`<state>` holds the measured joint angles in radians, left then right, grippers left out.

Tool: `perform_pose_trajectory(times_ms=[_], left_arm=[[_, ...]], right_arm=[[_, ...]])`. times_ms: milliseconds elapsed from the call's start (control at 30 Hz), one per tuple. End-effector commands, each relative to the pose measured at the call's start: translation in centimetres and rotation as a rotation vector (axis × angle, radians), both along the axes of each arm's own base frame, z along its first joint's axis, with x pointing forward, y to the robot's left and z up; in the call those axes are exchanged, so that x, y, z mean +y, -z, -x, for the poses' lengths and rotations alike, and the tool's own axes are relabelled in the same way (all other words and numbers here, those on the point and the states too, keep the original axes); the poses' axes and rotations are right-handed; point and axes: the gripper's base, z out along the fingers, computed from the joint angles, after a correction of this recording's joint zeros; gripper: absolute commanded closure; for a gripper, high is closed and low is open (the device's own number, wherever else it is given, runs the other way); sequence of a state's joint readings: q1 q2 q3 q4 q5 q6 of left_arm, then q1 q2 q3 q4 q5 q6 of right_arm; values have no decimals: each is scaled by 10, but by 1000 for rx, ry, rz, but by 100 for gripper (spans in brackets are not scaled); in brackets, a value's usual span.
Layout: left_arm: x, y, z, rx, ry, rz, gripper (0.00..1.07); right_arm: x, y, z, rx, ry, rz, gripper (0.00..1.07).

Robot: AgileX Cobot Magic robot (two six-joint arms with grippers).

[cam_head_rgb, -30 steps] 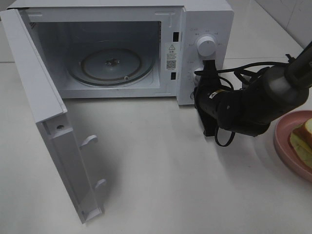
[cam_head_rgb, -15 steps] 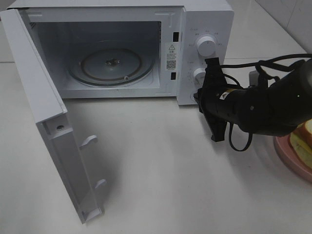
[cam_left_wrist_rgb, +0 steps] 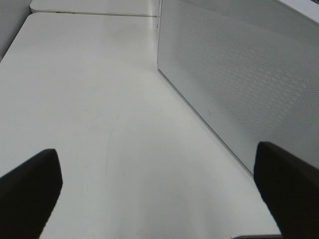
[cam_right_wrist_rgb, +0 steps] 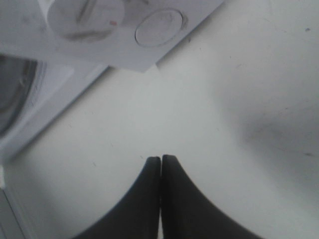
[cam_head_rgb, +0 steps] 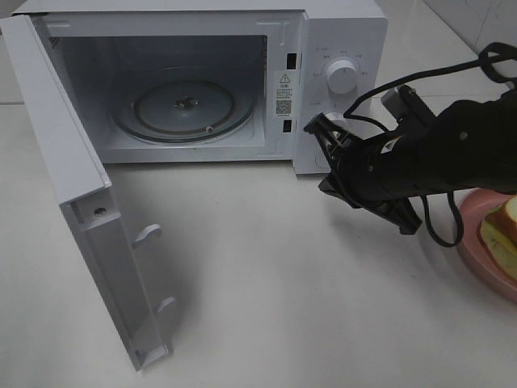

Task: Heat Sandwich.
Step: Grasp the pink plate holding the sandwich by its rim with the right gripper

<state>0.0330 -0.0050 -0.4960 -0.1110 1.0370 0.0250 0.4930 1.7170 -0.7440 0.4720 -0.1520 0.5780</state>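
Observation:
The sandwich point(cam_head_rgb: 502, 229), pale bread with yellow-green filling, lies on a pink plate point(cam_head_rgb: 468, 236) at the right edge of the exterior view, half cut off. The white microwave point(cam_head_rgb: 343, 28) stands open, its door point(cam_head_rgb: 77, 174) swung out to the left and its glass turntable point(cam_head_rgb: 184, 107) bare. My right gripper point(cam_head_rgb: 317, 128) point(cam_right_wrist_rgb: 160, 158) is shut on nothing, just in front of the control panel's lower knob point(cam_right_wrist_rgb: 84, 17) and round button point(cam_right_wrist_rgb: 159, 27). My left gripper point(cam_left_wrist_rgb: 159, 199) is wide open over the bare table beside a dotted white microwave panel point(cam_left_wrist_rgb: 239, 89).
The white tabletop point(cam_head_rgb: 266, 275) runs in front of the microwave. The open door juts toward the front left. Black cables point(cam_head_rgb: 440, 230) loop off the right arm near the plate. The upper knob point(cam_head_rgb: 342, 77) sits above my right gripper.
My right arm has shifted right and rolled its wrist, and the shut fingers have drawn back from the control panel. The microwave, plate and sandwich have stayed put.

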Motion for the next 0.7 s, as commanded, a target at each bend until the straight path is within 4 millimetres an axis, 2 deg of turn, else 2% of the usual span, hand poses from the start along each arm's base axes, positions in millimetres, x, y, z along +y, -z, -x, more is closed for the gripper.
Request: perform_pose_trajectory(times_ms=[33,167,200,300,700], left_arm=[[0,0,3,-33,0,1,6],[0,0,3,-33,0,1,6],[0,0,3,-33,0,1,6],[0,0,3,-33,0,1,6],[0,0,3,-33,0,1,6]], right_arm=[[-1,-4,5,-1,-126,82,104],[-1,-13,20,-24,-521,298,102],[-1,-13,20,-24,-521,298,102],[-7,-21,27,-27,-685,365,101],[-44,-38,37,44,-871,540,97]])
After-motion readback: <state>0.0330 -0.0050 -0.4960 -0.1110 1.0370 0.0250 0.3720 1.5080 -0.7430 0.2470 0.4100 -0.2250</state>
